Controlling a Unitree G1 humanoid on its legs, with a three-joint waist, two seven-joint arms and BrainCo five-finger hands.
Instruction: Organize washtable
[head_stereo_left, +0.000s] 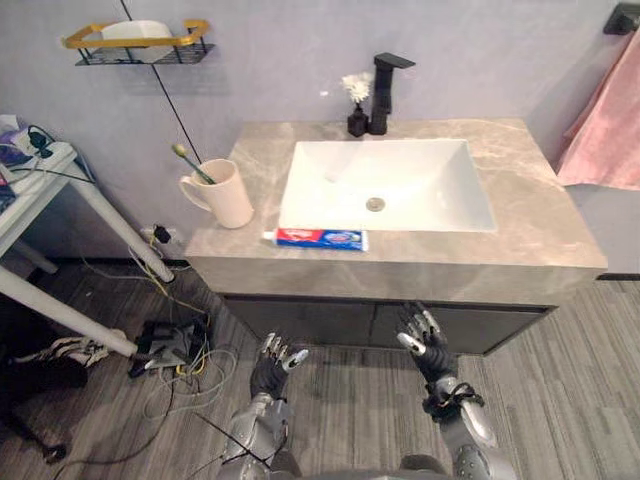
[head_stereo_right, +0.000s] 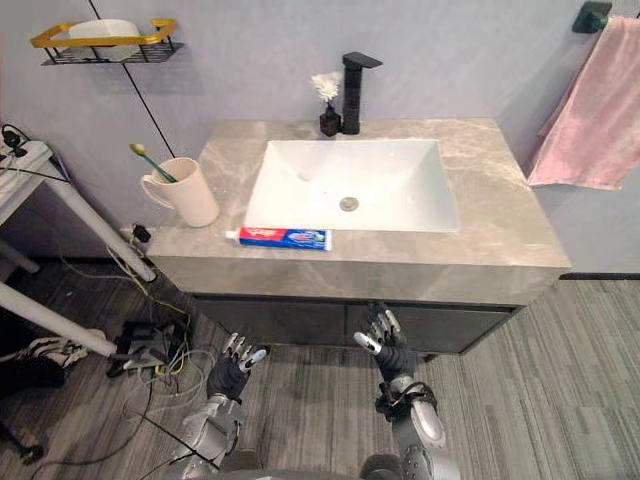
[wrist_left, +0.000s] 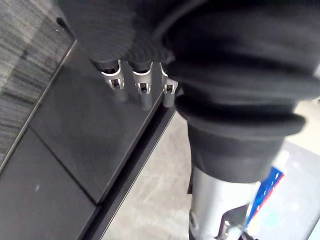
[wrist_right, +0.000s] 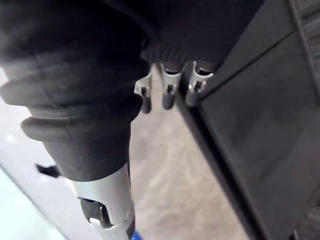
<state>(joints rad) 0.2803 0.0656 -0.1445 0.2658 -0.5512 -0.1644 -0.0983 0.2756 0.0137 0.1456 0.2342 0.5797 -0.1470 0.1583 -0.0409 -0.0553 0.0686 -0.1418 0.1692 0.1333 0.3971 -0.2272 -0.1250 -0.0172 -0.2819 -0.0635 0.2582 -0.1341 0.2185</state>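
The countertop (head_stereo_left: 520, 190) appeared as veined grey-beige stone with a satin finish; the basin (head_stereo_left: 400, 185) was smooth, glossy white; the faucet (head_stereo_left: 381, 95) was matt black; the cup (head_stereo_left: 230, 195) was smooth cream; the toothpaste tube (head_stereo_left: 320, 238) was glossy plastic; the towel (head_stereo_left: 610, 130) was soft pink cloth; the floor (head_stereo_left: 560, 400) showed grey wood grain.

We're looking at a bathroom here: a marbled grey desk (head_stereo_left: 530, 220) with a white sink (head_stereo_left: 400, 160) sunk into it and a black tap (head_stereo_left: 388, 90) at the wall behind. There's a cream cup (head_stereo_left: 230, 195) holding a toothbrush (head_stereo_left: 190, 163), and a toothpaste tube (head_stereo_left: 320, 238) on the front edge. A pink towel (head_stereo_left: 610, 120) hangs at the right, a wire wall rack (head_stereo_left: 140, 45) sits up left. Dark cabinet fronts (head_stereo_left: 330, 322) below, wood-look floor (head_stereo_left: 570, 400).
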